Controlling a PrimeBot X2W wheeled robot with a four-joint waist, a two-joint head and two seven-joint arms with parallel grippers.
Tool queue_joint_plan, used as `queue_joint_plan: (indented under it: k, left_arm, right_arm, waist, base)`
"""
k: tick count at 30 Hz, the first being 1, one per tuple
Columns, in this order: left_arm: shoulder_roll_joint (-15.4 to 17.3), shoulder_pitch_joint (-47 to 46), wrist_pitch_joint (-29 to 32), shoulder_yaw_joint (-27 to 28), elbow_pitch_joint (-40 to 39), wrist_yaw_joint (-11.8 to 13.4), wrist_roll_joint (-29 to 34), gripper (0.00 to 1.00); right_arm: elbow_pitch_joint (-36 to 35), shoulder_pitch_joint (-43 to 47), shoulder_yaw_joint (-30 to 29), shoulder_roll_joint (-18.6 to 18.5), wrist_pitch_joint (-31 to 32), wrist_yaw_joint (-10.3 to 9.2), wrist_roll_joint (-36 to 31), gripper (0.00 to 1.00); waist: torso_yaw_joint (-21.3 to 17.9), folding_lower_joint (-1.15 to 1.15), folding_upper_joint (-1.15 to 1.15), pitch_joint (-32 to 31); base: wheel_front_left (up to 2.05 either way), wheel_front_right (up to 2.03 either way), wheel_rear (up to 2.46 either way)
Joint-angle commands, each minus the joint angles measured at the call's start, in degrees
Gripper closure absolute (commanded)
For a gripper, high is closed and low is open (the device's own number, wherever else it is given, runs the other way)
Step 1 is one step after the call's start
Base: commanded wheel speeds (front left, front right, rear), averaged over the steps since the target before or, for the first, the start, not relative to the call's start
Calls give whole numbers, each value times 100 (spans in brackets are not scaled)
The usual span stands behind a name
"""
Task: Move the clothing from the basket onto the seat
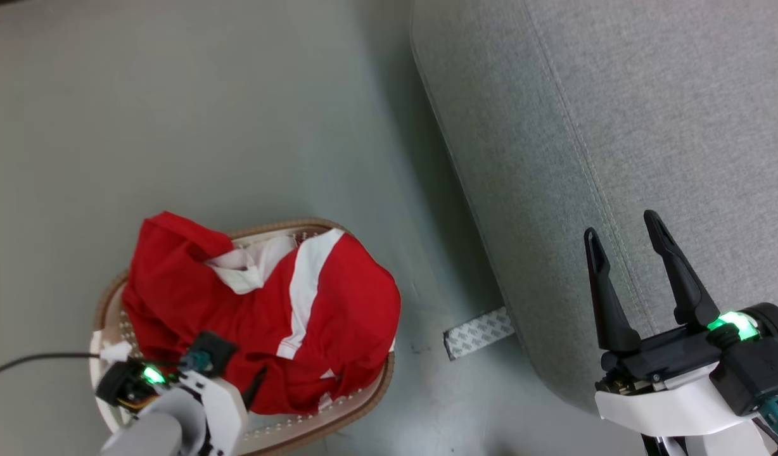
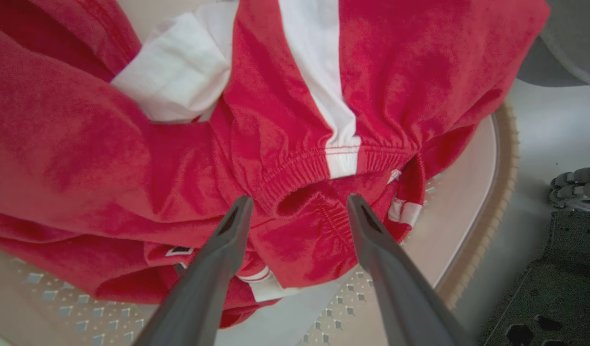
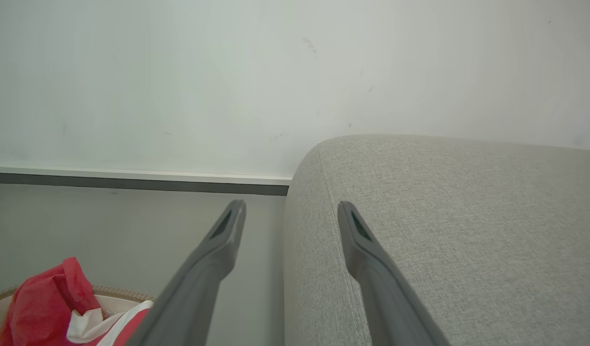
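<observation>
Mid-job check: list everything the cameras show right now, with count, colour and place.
clothing: one heap, piece count unclear; red with white stripes; piled in the basket
basket: one; white with brown rim; on the floor, left of the seat
seat: one; light grey; right side of head view
strip: one; grey-white patterned; on the floor at the seat's base
cable: one; black; left of the basket
floor: pale grey; under everything
wall: white with dark skirting band; behind the seat
left gripper: one; dark fingers, open; over the clothing
right gripper: one; dark fingers, open; over the seat's edge
</observation>
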Motion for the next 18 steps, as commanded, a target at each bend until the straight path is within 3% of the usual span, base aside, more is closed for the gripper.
queue_joint_plan:
  k: [1,8,16,17,18]
  left_arm:
    - [54,-121,57,-4,118,15,21,0]
    - [37,-528,268,-78,721,27,58,0]
    - [-156,-945,-1,-283,989,-27,36,0]
    - [-196,-970,-3,-342,1026,-36,33,6]
    - [-237,-983,-24,-387,1063,-39,-5,55]
  right_arm:
    - [-50,-96,21,6,1,-13,49,0]
    - [-199,-164,115,5,1,-14,139,0]
    - [-314,-174,33,4,1,-14,22,0]
    - [-324,-157,14,5,1,-13,2,0]
    - [-329,-145,3,4,1,-14,-14,0]
  waist:
    - [-120,-1,0,231]
    - [-187,-1,0,668]
    - [-112,-1,0,1062]
    - [-85,-1,0,1078]
    - [-67,-1,0,1084]
  base:
    - [0,0,0]
    - [0,0,0]
    - [0,0,0]
    - [0,0,0]
    - [0,0,0]
